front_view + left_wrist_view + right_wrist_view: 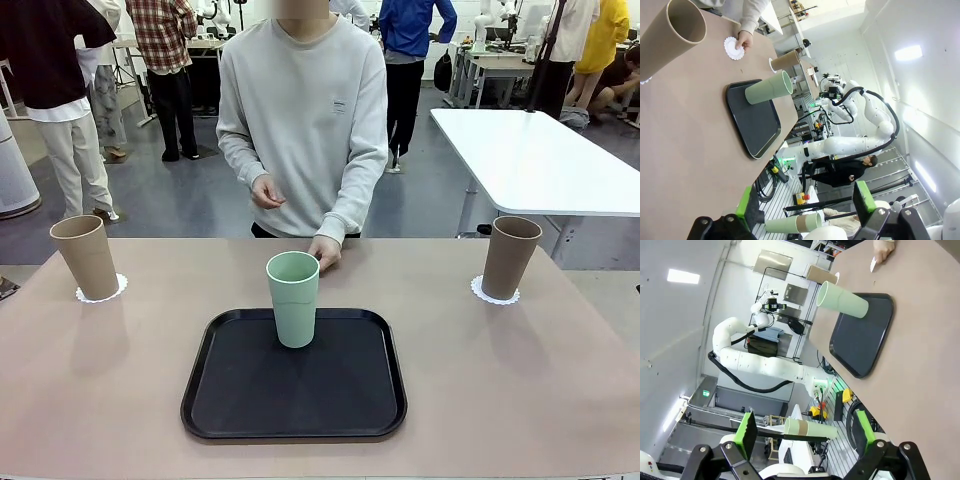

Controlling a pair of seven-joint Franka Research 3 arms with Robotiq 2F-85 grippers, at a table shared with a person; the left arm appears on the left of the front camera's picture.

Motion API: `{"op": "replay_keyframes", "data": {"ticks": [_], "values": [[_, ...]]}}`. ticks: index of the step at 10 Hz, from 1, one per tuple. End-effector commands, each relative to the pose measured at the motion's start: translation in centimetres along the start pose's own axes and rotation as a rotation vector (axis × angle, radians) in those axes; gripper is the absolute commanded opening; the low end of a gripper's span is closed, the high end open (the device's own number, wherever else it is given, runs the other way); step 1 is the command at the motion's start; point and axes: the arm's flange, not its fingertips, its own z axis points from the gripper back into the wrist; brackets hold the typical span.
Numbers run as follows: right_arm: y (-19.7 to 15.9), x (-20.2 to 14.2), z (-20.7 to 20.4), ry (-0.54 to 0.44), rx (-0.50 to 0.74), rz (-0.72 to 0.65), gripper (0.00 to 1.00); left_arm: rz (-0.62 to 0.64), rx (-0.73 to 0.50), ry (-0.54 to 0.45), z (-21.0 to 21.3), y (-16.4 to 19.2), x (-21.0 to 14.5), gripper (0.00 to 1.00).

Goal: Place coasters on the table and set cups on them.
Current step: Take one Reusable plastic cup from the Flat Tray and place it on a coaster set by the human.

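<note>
Jaws wide on left gripper [805,198] and right gripper [805,428], seemingly beyond table [500,385] edge.

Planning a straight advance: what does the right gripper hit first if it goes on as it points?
Likely nothing on the table: the open right gripper points past its near edge. The tray and mint cup lie off to one side. Far ahead stands the left arm; depth unclear.

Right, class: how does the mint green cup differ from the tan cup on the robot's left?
The mint green cup is pale green; the left tan cup is brown. The mint green cup stands on the black tray; the left tan cup stands on a white doily on the table. Both are upright, tapered, handleless.
</note>
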Motion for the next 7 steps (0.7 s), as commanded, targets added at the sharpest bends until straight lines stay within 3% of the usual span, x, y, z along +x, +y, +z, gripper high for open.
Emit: {"op": "replay_keyframes", "data": {"ticks": [1,7], "values": [[-0.17,-0.24,-0.10,-0.001,0.011,0.001,1.00,-0.006,-0.006,-0.002,0.08,-0.23,-0.04,1.00],[-0.17,-0.24,-0.10,-0.001,0.011,0.001,1.00,-0.006,-0.006,-0.002,0.08,-0.23,-0.04,1.00]]}}
